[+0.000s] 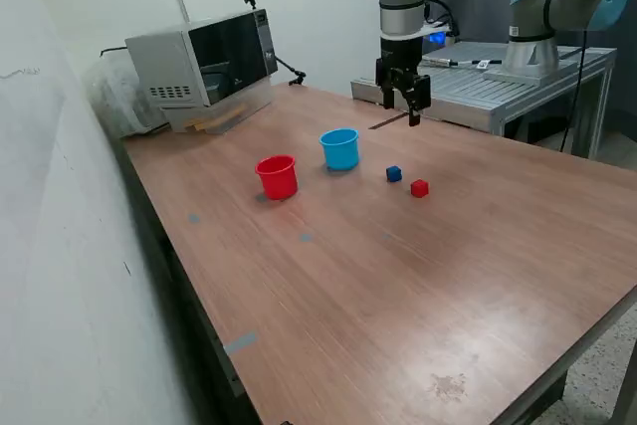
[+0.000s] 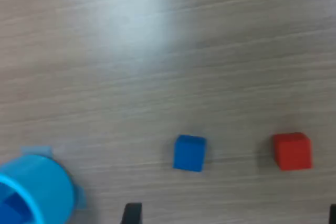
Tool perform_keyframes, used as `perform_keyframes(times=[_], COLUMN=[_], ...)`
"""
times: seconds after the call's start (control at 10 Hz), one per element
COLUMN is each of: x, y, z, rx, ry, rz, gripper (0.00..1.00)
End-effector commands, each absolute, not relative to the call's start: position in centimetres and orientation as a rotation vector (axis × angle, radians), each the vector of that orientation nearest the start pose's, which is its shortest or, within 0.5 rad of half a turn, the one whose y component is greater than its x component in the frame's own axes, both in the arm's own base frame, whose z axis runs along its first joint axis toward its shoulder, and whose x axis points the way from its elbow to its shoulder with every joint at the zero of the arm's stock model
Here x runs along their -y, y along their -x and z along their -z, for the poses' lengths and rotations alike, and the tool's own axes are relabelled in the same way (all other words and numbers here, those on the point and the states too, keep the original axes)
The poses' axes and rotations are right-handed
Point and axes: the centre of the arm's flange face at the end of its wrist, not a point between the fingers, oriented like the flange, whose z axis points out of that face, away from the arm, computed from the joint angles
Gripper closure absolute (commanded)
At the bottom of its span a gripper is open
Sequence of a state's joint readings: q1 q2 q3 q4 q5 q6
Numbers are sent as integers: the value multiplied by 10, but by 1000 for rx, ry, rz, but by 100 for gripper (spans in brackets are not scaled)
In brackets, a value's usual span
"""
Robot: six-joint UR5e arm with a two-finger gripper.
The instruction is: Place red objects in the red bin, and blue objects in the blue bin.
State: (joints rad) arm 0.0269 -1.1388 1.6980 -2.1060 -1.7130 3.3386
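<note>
In the exterior view, a black two-finger pincer [image 1: 409, 106] hangs open and empty at upper centre. Below it on the wooden counter [image 1: 418, 276], a small dark blue cube [image 1: 394, 174] and small red cube [image 1: 419, 188] sit right of a light blue plastic cup [image 1: 339, 148] and red plastic cup [image 1: 277, 176].

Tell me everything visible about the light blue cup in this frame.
The light blue cup is small, looks like plastic, and tapers toward its base. It stands upright, mouth open, on the wooden table, apart from the red cup on the exterior view's left. The wrist view shows something darker blue inside. Nothing else touches it.
</note>
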Motion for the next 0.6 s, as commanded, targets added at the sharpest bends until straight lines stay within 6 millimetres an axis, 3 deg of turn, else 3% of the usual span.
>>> perform_keyframes(times=[0.0, 0.5], x=[159, 210], y=[614, 607], z=[-215, -149], rx=[-2278, -2197], ry=[1997, 2076], rz=[-140, -29], gripper=[0, 0])
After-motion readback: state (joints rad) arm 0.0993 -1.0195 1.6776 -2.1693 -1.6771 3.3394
